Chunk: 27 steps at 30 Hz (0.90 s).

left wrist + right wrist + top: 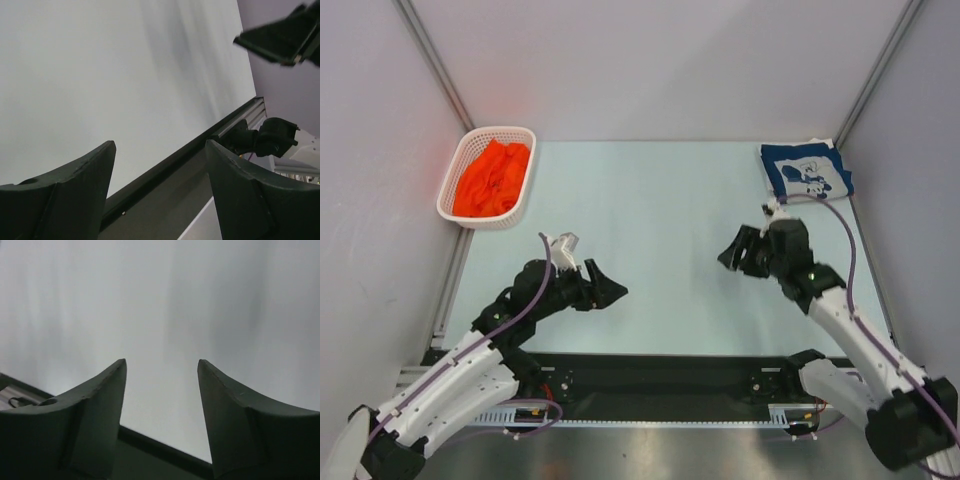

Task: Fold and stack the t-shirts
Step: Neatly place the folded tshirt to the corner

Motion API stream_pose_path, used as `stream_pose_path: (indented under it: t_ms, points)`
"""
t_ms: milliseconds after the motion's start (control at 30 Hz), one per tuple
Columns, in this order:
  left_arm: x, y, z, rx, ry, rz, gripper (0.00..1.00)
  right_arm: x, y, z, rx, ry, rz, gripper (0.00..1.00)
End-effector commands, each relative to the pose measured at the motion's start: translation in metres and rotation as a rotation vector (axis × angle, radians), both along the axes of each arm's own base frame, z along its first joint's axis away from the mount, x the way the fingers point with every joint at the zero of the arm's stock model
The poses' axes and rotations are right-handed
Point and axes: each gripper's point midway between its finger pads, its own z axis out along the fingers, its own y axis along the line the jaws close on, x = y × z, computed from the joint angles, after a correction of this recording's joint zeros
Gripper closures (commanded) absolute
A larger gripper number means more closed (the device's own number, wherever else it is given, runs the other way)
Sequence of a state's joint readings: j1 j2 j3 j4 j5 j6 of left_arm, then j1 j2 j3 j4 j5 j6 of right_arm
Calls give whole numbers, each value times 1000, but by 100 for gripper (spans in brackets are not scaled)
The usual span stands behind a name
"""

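A folded navy t-shirt with a white print (pixel 806 172) lies at the table's far right corner. A crumpled orange t-shirt (pixel 493 178) fills the white lattice basket (pixel 449 184) at the far left. The red t-shirt is out of view. My left gripper (pixel 610 292) is open and empty over the near left of the table; its fingers (pixel 80 185) frame bare table and the front rail. My right gripper (pixel 732 254) is open and empty, just near of the navy shirt; its fingers (pixel 100 405) show bare table and the front rail.
The pale table (pixel 650 230) is boxed in by grey walls on three sides, with metal posts at the back corners. A black rail (pixel 660 375) runs along the near edge between the arm bases.
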<state>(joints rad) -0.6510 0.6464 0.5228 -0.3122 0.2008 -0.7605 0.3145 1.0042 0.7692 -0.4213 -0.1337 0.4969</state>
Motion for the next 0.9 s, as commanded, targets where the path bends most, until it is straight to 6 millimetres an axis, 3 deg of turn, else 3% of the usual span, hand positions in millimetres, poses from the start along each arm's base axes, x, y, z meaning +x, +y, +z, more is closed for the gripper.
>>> stream_pose_path:
  t_ms: [0,33,67,100,133,167,200,233,267,333,367,400,467,633,800,867]
  points:
    - [14,6,1,-130,-15,145,22,-32,14,-29,199,9,-71,32]
    - [16,12,6,-176,-35,189,21,-39,16,-17,275,-69,-64,28]
    - [16,14,-3,-197,-42,205,21,-46,15,-21,306,-79,-69,26]
    - [17,17,-6,-212,-49,228,20,-58,13,-47,336,-25,-101,23]
    - [17,24,0,-260,-83,264,19,-63,12,-41,376,-71,-103,19]
    - [14,26,-16,-255,-68,268,18,-67,10,-44,395,-69,-116,18]
    - [17,33,-20,-260,-85,306,18,-74,8,-63,402,-37,-134,14]
    - [16,37,-16,-289,-117,321,16,-76,7,-56,455,-65,-155,11]
    - [14,39,-32,-288,-100,327,15,-78,4,-62,478,-51,-187,7]
    - [9,38,-44,-336,-68,324,15,-83,0,-79,518,-2,-254,0]
    - [5,37,-46,-377,-74,311,15,-83,-1,-75,548,-23,-259,0]
    - [2,38,-65,-359,-34,322,15,-84,-2,-80,555,-9,-275,0]
    - [1,43,-73,-341,-8,347,15,-91,-2,-96,554,56,-293,0]
    - [-4,35,-64,-344,-54,274,15,-103,-7,-118,496,153,-330,0]
    - [-9,22,-80,-413,14,225,16,-102,-6,-111,503,127,-317,0]
    - [-14,16,-77,-465,37,192,16,-101,0,-103,521,106,-273,0]
